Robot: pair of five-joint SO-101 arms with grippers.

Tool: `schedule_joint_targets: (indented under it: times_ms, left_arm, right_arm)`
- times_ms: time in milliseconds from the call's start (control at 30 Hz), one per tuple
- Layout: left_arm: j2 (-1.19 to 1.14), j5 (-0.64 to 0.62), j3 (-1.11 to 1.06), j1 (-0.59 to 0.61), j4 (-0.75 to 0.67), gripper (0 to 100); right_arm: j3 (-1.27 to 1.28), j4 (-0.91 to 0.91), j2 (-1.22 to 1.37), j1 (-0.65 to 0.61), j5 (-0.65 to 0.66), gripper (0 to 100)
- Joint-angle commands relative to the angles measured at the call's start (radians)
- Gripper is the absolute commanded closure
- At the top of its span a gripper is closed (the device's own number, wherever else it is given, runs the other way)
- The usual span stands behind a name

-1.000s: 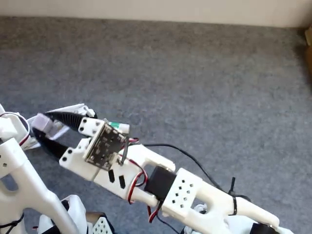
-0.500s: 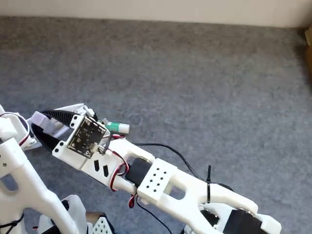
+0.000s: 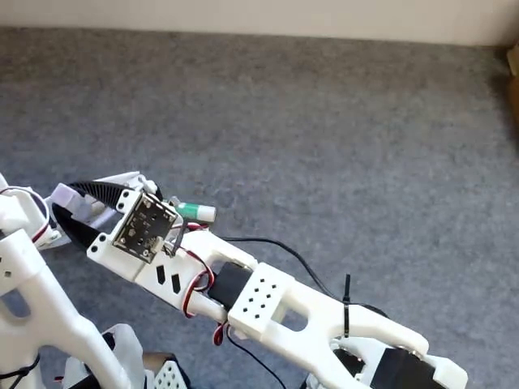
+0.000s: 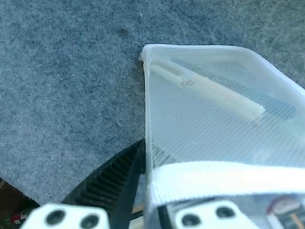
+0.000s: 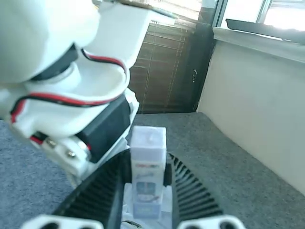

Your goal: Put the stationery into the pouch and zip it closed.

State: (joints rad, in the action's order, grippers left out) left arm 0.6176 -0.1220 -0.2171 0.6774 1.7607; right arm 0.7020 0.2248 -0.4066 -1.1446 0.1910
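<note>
My left gripper [image 4: 150, 162] is shut on the edge of a translucent mesh pouch [image 4: 209, 109], its black finger [image 4: 116, 183] against the pouch's side. Through the mesh I see a white pen [image 4: 209, 93] and a darker item [image 4: 281, 109]. My right gripper [image 5: 147, 176] is shut on a pale lavender eraser box [image 5: 147, 152], held upright between the black fingers close to the left arm's white body [image 5: 71, 95]. In the high view the right gripper [image 3: 66, 207] holds the eraser [image 3: 60, 196] at the far left, beside a bit of the pouch's white edge [image 3: 130, 178].
A green-and-white capped marker [image 3: 195, 212] lies on the grey carpet [image 3: 340, 138] just beyond the right wrist. The left arm [image 3: 24, 275] stands at the left edge, very near the right gripper. A pale wall runs along the far side.
The right arm has slid left with the eraser, bringing its gripper closer to the left arm and the pouch. In the last half second it has held still.
</note>
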Motion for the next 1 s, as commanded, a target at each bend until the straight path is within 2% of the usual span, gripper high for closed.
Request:
schedule_joint_targets:
  times_ms: [0, 67, 200, 633, 967]
  left_arm:
    - [-0.012, -0.008, -0.005, -0.022, 0.003, 99]
    - [-0.012, -0.008, -0.005, -0.022, 0.003, 99]
    - [-0.012, -0.008, -0.005, -0.022, 0.003, 99]
    - [-0.012, -0.008, -0.013, -0.022, 0.003, 99]
    - [-0.012, -0.008, -0.019, -0.019, 0.002, 99]
  right_arm:
    - [-0.008, 0.019, -0.019, 0.013, -0.006, 84.8]
    - [-0.013, -0.025, -0.019, 0.013, -0.006, 79.9]
    - [-0.016, -0.119, -0.019, 0.013, -0.008, 79.5]
    - [-0.013, -0.137, -0.077, 0.039, -0.008, 79.6]
    - [-0.110, -0.430, -0.242, 0.059, -0.008, 79.6]
